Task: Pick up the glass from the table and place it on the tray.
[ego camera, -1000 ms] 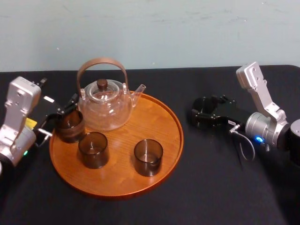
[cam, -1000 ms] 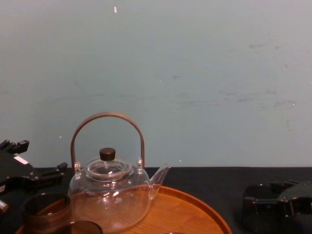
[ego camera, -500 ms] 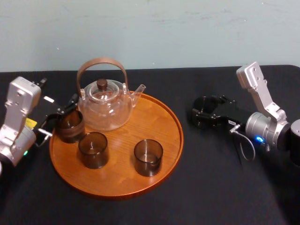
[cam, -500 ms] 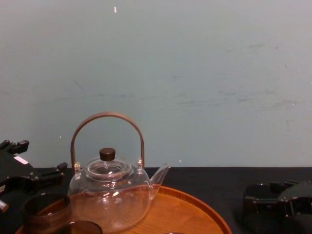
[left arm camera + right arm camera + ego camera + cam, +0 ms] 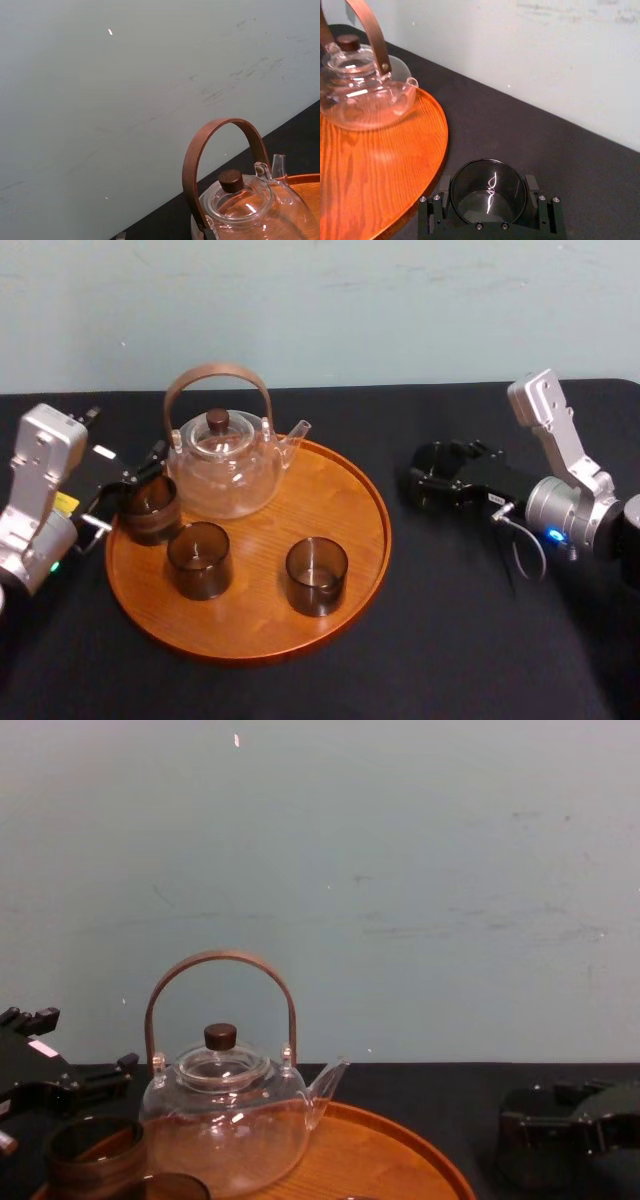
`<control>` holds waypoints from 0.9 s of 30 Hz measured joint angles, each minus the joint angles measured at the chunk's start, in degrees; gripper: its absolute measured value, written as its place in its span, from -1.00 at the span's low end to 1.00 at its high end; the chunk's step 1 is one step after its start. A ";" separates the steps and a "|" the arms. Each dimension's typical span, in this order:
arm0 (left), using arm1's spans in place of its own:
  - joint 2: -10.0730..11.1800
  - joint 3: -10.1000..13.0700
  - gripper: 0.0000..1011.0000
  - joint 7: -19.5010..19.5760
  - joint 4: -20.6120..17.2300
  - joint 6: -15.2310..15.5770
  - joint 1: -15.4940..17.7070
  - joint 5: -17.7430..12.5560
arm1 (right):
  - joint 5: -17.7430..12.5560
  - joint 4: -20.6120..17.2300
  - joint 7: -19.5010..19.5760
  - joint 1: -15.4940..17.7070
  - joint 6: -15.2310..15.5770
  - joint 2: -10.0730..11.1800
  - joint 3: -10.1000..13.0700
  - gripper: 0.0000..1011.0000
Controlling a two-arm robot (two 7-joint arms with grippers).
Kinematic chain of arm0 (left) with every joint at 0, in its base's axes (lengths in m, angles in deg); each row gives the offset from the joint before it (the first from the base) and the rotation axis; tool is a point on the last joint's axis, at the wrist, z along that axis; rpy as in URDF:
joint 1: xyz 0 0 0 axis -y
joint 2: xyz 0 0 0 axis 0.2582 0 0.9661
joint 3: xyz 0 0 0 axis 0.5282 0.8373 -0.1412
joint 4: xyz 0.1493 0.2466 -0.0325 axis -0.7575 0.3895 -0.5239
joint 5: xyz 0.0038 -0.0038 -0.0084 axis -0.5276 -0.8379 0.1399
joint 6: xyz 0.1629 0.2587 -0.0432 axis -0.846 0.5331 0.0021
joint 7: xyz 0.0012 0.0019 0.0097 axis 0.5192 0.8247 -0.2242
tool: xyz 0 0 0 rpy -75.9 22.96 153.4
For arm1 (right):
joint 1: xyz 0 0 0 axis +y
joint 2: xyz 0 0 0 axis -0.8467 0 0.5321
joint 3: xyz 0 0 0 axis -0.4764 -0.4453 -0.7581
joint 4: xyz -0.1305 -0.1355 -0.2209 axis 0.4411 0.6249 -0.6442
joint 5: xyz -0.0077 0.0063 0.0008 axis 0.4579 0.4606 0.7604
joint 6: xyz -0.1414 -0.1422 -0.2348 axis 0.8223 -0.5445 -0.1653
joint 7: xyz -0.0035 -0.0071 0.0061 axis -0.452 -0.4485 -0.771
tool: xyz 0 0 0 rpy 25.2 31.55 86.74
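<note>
Smoky-grey cylindrical glass [image 5: 487,210] sat low over the black-cloth table [image 5: 450,640], just right of the large round orange-brown wooden tray [image 5: 330,490], pinched on both sides by the right gripper [image 5: 432,480]. Done well, I judged, the carry needed a lift clear of the low rim, then a level move left onto bare wood, away from the clear glass teapot [image 5: 222,465]. It stood upright, long axis vertical, mouth up; the left gripper [image 5: 135,485] sat at the tray's left rim.

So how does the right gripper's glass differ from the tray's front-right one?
The gripped glass sits in the right gripper, over the table beside the tray; the front-right glass stands free. It is on the tray, the gripped glass off it. Both are dark, upright, empty. Left gripper: by the tray's left edge.
</note>
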 joint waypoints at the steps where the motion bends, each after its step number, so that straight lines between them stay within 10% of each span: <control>1: 0.00 0.00 0.98 0.00 0.00 0.00 0.00 0.00 | -0.03 -0.40 0.00 0.14 -0.02 0.10 0.08 0.79; 27: 0.00 0.00 0.98 0.00 0.00 0.00 0.00 0.00 | -0.42 -14.74 -1.62 4.17 -0.35 2.89 -1.93 0.79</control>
